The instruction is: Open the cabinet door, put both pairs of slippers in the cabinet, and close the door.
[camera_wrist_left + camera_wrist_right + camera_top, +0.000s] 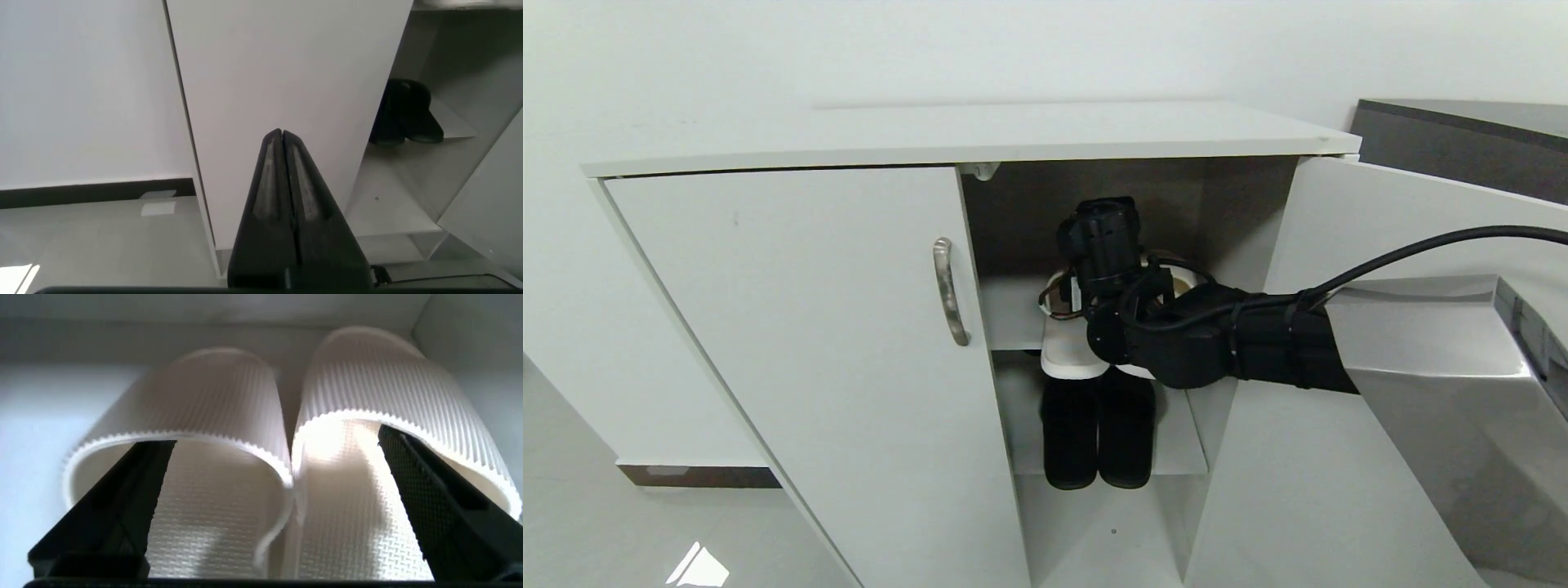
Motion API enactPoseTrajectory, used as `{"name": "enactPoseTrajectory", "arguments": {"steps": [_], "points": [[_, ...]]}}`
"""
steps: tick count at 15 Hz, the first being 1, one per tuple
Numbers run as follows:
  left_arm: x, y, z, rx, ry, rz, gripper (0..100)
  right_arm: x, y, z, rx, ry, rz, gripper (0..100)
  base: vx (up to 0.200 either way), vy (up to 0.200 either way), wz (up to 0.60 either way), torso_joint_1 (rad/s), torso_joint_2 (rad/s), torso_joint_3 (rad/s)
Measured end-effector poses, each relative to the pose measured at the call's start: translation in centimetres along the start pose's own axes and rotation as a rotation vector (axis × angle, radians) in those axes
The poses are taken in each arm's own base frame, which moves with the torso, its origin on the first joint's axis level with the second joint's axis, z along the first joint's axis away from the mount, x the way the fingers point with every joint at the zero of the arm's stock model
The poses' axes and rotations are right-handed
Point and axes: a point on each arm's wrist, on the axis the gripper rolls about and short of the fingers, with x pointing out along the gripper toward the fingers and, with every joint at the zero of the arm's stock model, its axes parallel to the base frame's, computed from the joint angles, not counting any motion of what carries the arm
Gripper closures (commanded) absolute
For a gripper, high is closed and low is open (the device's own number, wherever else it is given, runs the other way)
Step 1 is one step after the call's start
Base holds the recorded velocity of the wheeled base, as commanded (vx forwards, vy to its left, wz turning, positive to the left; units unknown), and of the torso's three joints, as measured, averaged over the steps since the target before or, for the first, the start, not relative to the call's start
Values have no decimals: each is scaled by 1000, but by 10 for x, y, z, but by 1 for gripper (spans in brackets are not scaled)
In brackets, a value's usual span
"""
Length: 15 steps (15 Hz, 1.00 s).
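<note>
The white cabinet [964, 131] has its right door [1347, 237] swung open and its left door [809, 343], with a metal handle [949, 291], closed. A pair of white slippers [1072, 359] [343, 506] lies on the upper shelf, heels jutting over its front edge. My right gripper [276, 441] reaches into the cabinet and stands open, one finger [114, 514] under each slipper's strap. The black slippers [1098, 433] [406, 114] sit side by side on the lower shelf. My left gripper [282, 135] is shut and empty, low in front of the closed left door.
A dark grey unit [1462, 139] stands behind the open door on the right. The cabinet's bottom compartment [1103, 531] holds nothing. Bare floor [98, 237] lies left of the cabinet, against a white wall.
</note>
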Motion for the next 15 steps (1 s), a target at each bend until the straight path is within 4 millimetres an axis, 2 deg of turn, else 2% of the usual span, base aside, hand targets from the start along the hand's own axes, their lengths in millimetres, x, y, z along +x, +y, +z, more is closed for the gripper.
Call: {"name": "enactPoseTrajectory", "arguments": {"steps": [9,15], "points": [[0,0,0,-1,0,0,100,-16,-10,-9,-32,50,3,0,0,0,0,0,0,0],[0,0,0,-1,0,0,100,-60,-15,-2,-15,68,61,0,0,0,0,0,0,0]]}}
